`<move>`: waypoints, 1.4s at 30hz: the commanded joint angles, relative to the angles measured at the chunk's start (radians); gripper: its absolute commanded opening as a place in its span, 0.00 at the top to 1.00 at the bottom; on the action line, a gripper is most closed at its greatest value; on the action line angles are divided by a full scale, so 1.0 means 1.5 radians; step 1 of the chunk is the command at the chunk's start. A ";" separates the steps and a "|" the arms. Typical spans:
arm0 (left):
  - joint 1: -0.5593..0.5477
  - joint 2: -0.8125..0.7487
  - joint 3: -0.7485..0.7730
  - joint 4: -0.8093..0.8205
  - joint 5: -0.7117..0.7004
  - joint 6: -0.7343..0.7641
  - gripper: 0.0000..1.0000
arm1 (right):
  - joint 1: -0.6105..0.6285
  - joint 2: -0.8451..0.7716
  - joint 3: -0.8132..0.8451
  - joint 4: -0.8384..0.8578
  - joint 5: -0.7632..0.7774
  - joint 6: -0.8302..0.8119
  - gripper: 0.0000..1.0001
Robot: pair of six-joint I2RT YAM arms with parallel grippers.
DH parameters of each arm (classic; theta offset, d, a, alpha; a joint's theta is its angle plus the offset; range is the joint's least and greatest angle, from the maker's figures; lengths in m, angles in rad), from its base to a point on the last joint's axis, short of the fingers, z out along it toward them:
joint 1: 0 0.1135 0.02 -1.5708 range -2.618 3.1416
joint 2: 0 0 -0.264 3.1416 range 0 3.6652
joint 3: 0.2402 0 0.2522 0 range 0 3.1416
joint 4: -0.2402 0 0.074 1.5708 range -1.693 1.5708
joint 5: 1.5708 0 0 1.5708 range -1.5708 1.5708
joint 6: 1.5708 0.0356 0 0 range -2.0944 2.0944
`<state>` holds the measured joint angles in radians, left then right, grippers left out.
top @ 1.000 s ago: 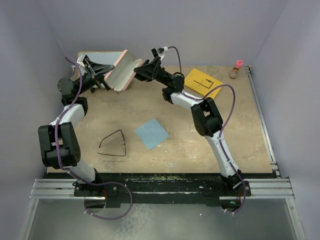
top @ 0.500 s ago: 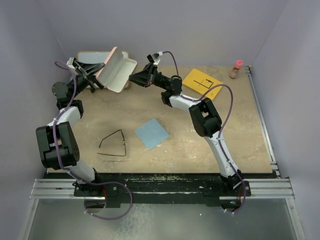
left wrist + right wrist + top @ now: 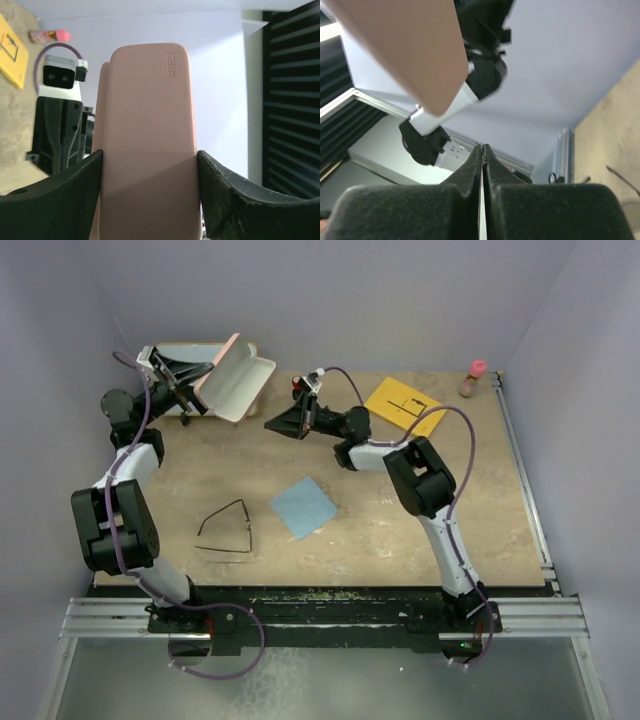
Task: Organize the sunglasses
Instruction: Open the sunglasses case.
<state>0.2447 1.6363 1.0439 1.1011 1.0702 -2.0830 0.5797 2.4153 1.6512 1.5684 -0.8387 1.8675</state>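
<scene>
Progress early, by the look of it. Thin dark wire-framed sunglasses [image 3: 225,530] flat on the tan tabletop [image 3: 400,530], front left, temples apparently unfolded, touched by neither arm; near the light blue square cloth [image 3: 303,506] but apart from it. Pinkish-brown hard-shell case [image 3: 235,380] hinged open and held up at far left by the left gripper [image 3: 185,387]. Confirmed in left wrist view: case shell [image 3: 147,150] pinched across its width between the two black pads [image 3: 65,200]. Empty right gripper [image 3: 285,423] hanging over the table just right of the case, fingers [image 3: 465,185] pressed together on nothing. Done, judging from this: case open and in hand. Left, probably: pick up sunglasses, fold temples, seat in case, shut lid; cloth maybe too. Flat yellow card [image 3: 405,405] and small pink-capped bottle [image 3: 472,378] far right, likely not involved
</scene>
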 commanded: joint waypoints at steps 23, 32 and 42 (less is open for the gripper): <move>-0.174 0.248 0.469 -0.876 0.324 0.905 0.96 | -0.225 -0.389 0.133 -1.398 0.220 -1.094 0.29; -0.222 0.498 0.583 0.102 0.395 0.121 0.96 | -0.232 -0.406 0.026 -1.407 0.265 -1.116 0.25; -0.276 0.596 0.707 0.359 0.447 -0.097 0.96 | -0.233 -0.443 -0.017 -1.404 0.273 -1.108 0.23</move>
<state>-0.1444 2.5538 2.0060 1.2446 1.5631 -1.9091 0.2302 1.8118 1.6218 -0.5385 -0.4355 0.2298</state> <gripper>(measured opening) 0.720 0.773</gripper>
